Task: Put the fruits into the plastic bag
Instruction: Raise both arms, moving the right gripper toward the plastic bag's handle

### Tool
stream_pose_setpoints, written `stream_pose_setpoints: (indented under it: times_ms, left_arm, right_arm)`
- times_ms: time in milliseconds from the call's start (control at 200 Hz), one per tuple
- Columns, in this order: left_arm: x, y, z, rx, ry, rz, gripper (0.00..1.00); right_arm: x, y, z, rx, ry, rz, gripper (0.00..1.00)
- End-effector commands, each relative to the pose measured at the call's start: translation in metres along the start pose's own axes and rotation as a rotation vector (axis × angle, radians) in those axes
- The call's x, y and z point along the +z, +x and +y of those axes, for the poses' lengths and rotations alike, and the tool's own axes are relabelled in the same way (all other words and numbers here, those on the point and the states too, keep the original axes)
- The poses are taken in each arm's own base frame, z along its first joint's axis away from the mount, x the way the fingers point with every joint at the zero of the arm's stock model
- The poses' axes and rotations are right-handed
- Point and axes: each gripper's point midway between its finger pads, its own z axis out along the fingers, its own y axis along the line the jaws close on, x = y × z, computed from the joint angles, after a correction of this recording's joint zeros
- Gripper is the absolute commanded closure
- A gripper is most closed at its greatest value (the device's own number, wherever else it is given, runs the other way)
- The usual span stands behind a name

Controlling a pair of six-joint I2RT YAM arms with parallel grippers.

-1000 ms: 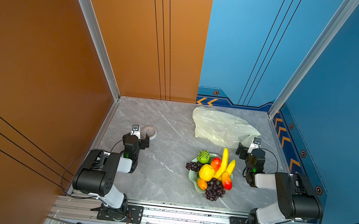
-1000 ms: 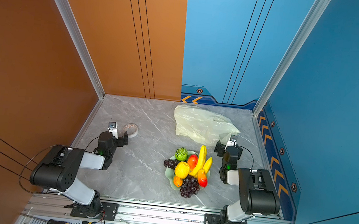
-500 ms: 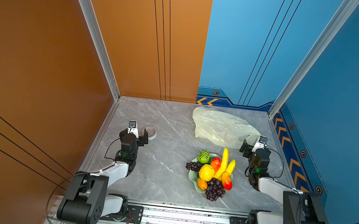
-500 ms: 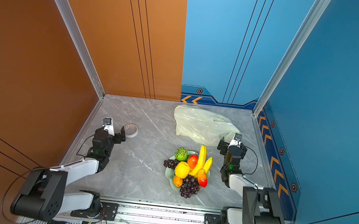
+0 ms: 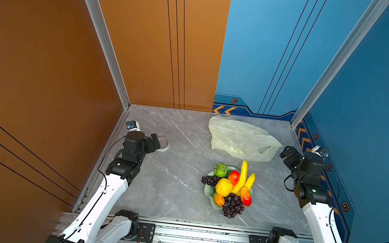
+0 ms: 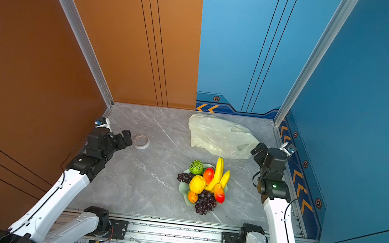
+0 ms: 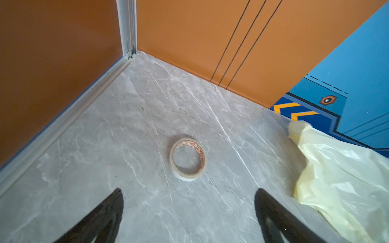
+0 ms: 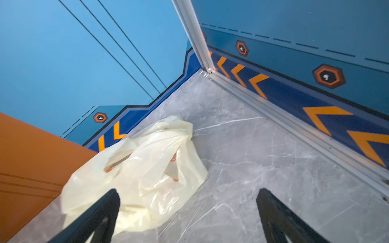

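The fruits (image 5: 224, 187) sit heaped in the green dish (image 5: 208, 194); the plastic bag (image 5: 239, 137) lies slack nearby. The left gripper (image 7: 189, 210) and right gripper (image 8: 187, 210) gape, gripping nothing.

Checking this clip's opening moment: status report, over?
Left gripper open, empty, beside tape roll. Right gripper open, empty, beside plastic bag. Fruits piled on dish, not yet bagged. Nothing between dish and bag.
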Motion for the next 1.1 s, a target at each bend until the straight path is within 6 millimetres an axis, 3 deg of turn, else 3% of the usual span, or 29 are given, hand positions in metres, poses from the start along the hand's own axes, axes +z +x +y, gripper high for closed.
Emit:
stream_pose_setpoints:
  times_ms: [0, 235, 340, 365, 506, 726, 866, 1091]
  left_arm:
    - [-0.016, 0.019, -0.02, -0.086, 0.087, 0.168, 0.02]
    - [-0.022, 0.036, -0.059, -0.065, 0.197, 0.338, 0.02]
    - [-0.02, 0.045, -0.065, -0.089, 0.222, 0.389, 0.02]
    - [-0.023, 0.035, -0.072, -0.091, 0.244, 0.373, 0.02]
    - [-0.026, 0.034, -0.076, -0.081, 0.245, 0.403, 0.02]
    - [-0.025, 0.041, -0.069, -0.108, 0.219, 0.424, 0.02]
    - [-0.021, 0.043, -0.067, -0.122, 0.204, 0.433, 0.02]
    - [-0.016, 0.042, -0.064, -0.131, 0.185, 0.434, 0.02]
  right_arm:
    - [-0.019, 0.03, 0.013, 0.067, 0.001, 0.274, 0.0]
    - [-0.015, 0.0, 0.07, 0.098, -0.032, 0.454, 0.0]
    - [0.001, -0.006, 0.077, 0.098, -0.002, 0.483, 0.0]
    - [0.006, -0.007, 0.077, 0.099, 0.013, 0.48, 0.0]
    - [0.034, -0.012, 0.071, 0.124, 0.079, 0.482, 0.0]
    - [0.085, -0.013, 0.038, 0.19, 0.2, 0.494, 0.0]
    - [0.125, 0.003, 0.025, 0.162, 0.195, 0.583, 0.0]
    - [0.175, 0.032, 0.028, 0.136, 0.087, 0.698, 0.01]
